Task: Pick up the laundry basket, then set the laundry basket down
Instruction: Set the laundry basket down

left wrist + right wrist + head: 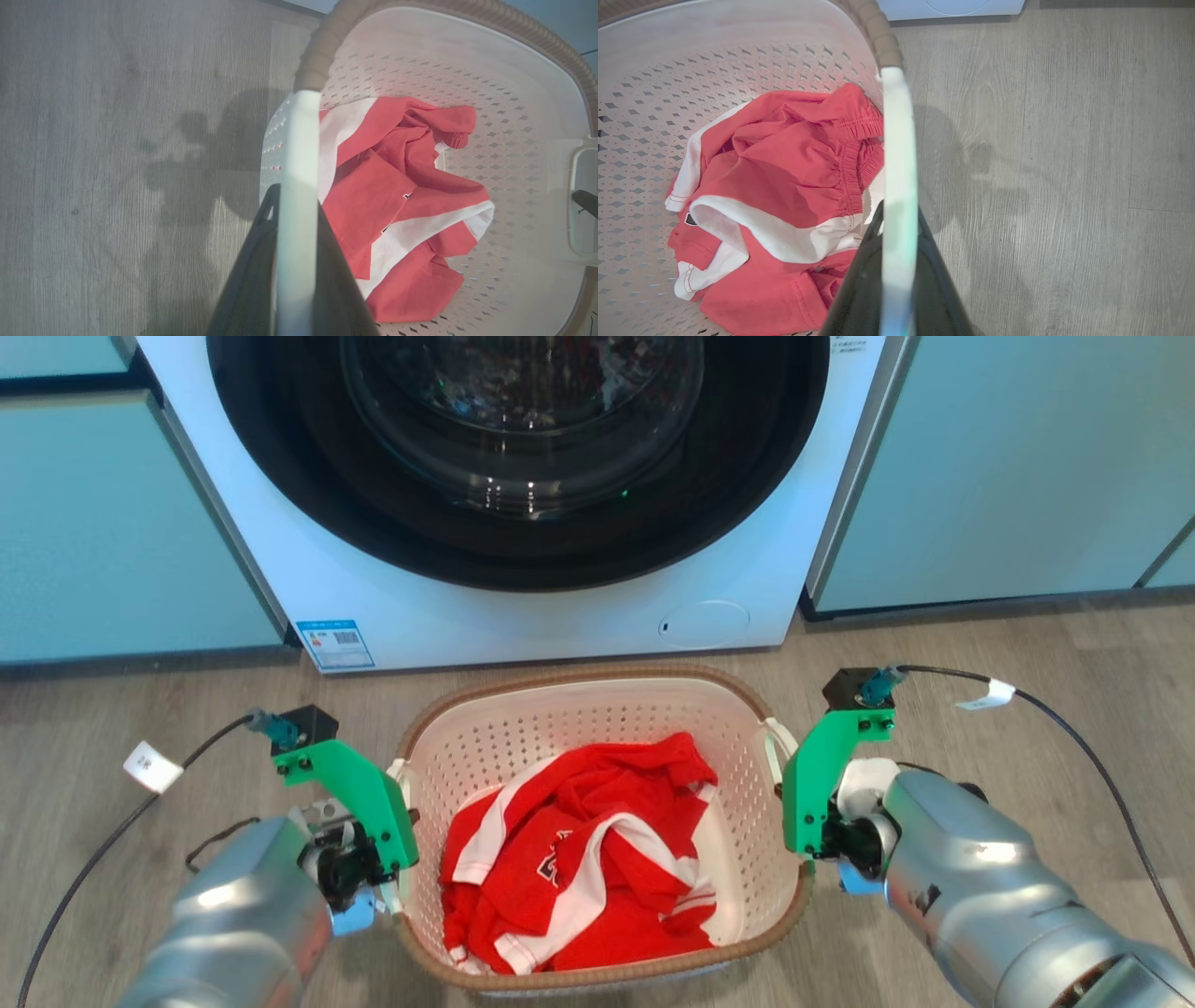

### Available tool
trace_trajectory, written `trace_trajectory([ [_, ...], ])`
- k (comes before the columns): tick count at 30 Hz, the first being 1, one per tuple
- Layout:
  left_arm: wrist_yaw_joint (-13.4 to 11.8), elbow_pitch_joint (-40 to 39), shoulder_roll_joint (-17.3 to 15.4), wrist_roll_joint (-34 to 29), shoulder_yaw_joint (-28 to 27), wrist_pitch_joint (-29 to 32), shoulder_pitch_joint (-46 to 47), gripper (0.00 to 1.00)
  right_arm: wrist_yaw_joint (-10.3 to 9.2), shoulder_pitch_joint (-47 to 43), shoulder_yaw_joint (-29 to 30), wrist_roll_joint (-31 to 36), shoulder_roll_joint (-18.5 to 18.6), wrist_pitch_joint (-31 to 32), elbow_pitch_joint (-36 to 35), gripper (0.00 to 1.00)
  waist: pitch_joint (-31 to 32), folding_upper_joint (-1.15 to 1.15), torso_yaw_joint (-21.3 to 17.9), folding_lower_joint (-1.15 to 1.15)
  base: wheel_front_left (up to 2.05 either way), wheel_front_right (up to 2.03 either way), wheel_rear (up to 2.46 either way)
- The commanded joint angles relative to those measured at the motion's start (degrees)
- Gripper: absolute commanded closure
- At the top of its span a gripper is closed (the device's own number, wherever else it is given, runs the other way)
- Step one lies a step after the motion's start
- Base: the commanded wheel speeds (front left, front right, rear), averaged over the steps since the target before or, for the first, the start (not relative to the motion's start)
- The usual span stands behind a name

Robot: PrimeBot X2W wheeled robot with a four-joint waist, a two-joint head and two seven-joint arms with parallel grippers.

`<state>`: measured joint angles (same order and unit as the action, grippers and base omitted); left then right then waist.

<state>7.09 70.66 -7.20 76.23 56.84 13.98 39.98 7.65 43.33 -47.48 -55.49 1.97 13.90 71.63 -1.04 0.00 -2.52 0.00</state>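
Observation:
The laundry basket [560,728] is white and perforated with a brown woven rim, and it sits in front of me between both arms. A red and white garment [579,859] lies crumpled inside it. My left gripper [394,882] is shut on the basket's left loop handle [299,140], the white bar pinched between its dark fingers [252,270]. On the other side my right gripper [805,859] is shut on the right loop handle [899,154]. I cannot tell whether the basket's base touches the wooden floor [1041,163].
A white front-loading washing machine [523,476] with its dark round door stands just behind the basket. Pale teal cabinets [1008,467] flank it on both sides. Black cables [1092,756] trail from each wrist over the floor.

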Motion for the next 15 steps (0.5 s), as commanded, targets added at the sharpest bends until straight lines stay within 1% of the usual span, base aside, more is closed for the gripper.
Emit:
trace_trajectory([
  [1,0.4,-0.5,-3.5,0.5,-1.7,-1.7,5.0,1.00,-0.16,2.3,-0.5,-0.3,0.9,-0.8,0.3,1.00,-0.6,0.00,-0.1,0.00,0.00,0.00,0.00],
  [8,0.4,-1.2,-4.1,-0.1,-1.6,-4.3,8.8,1.00,-0.16,5.8,-0.8,-0.4,0.9,-3.3,0.5,1.00,-7.1,0.00,-0.2,0.00,0.00,0.00,0.00],
  [15,0.4,-1.7,-4.6,-1.0,-1.3,-7.6,12.5,1.00,-0.16,9.8,-0.9,0.2,0.9,-8.0,0.9,1.00,-15.4,0.00,-0.2,0.00,0.00,0.00,0.00],
])
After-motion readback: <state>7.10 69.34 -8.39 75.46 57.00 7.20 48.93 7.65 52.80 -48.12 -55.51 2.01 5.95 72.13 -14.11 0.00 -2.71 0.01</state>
